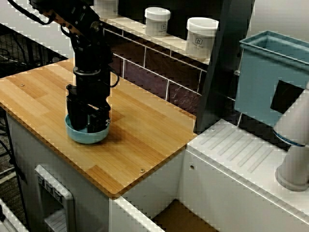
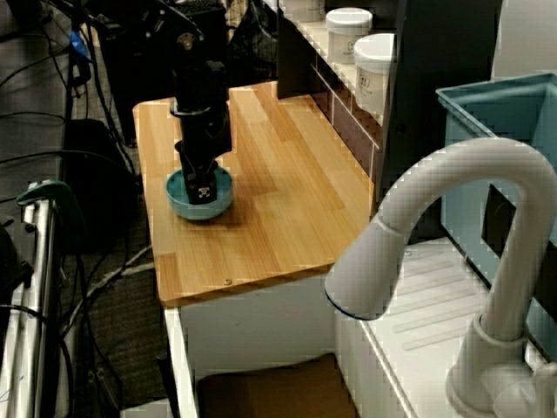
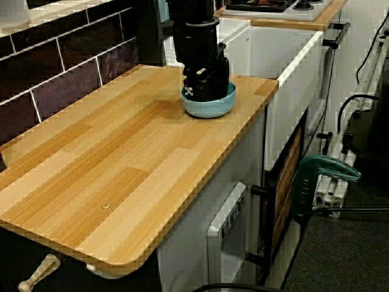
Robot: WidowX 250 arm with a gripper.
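Our gripper is down inside the blue bowl on the wooden countertop; gripping or loose, we can't tell. The bowl looks light, rigid and slick, so the rim's our hold.

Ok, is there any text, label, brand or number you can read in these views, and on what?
Nothing is legible.
White jars: dark label marks, too blurred to read.
Gripper, down in the blue bowl: small white markings, too small to read.
Appliance panel: faint markings, too small to read.
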